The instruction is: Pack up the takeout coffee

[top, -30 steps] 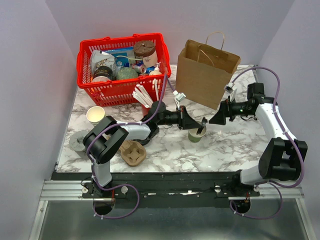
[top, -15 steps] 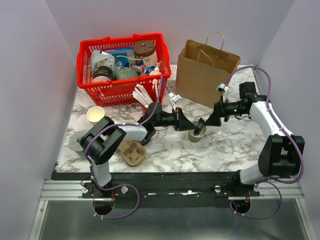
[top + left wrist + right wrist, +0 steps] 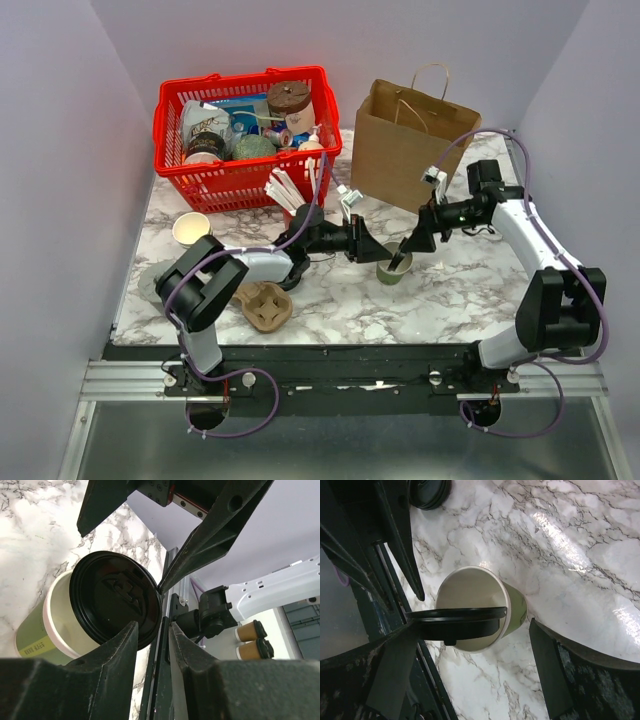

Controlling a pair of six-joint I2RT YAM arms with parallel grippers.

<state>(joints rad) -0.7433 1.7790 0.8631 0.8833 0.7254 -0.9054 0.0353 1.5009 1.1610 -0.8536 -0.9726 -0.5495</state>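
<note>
On the marble table [image 3: 470, 290], below the brown paper bag [image 3: 410, 150] at upper centre of the overhead view, the two arms meet mid-frame. The right pincer [image 3: 474, 625] is spread wide and straddles the takeout coffee [image 3: 393, 270], one finger on either side, so the right arm looks better placed to take it. The left pincer [image 3: 152, 629], just left of the coffee, has its jaws partly apart and clamps nothing. The coffee seems roughly upright with its mouth showing. Its black lid [image 3: 117, 597] is unseated, tipped on edge against the rim.
</note>
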